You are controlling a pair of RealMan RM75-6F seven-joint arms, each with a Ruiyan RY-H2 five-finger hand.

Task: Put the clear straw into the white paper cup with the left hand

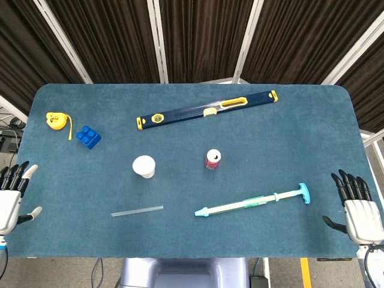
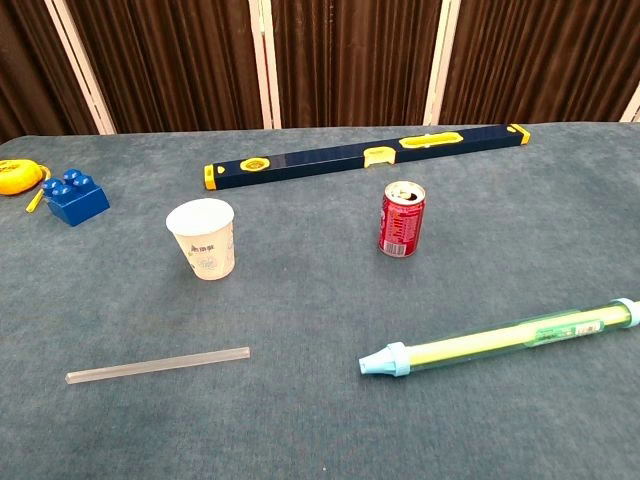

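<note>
The clear straw [image 1: 137, 210] [image 2: 158, 364] lies flat on the blue table, near the front edge and left of centre. Behind it the white paper cup [image 1: 144, 166] [image 2: 203, 238] stands upright with its mouth up. My left hand [image 1: 13, 192] hangs at the table's left edge, fingers spread, holding nothing, well to the left of the straw. At the right edge my right hand [image 1: 357, 207] is likewise spread and empty. Neither hand shows in the chest view.
A red soda can [image 1: 213, 159] [image 2: 401, 219] stands right of the cup. A large toy syringe [image 1: 255, 201] [image 2: 500, 343] lies front right. A long blue-and-yellow spirit level [image 1: 207, 110] [image 2: 365, 157] lies at the back. A blue toy brick [image 1: 88, 137] [image 2: 75, 197] and yellow tape measure [image 1: 57, 120] [image 2: 20, 176] sit back left.
</note>
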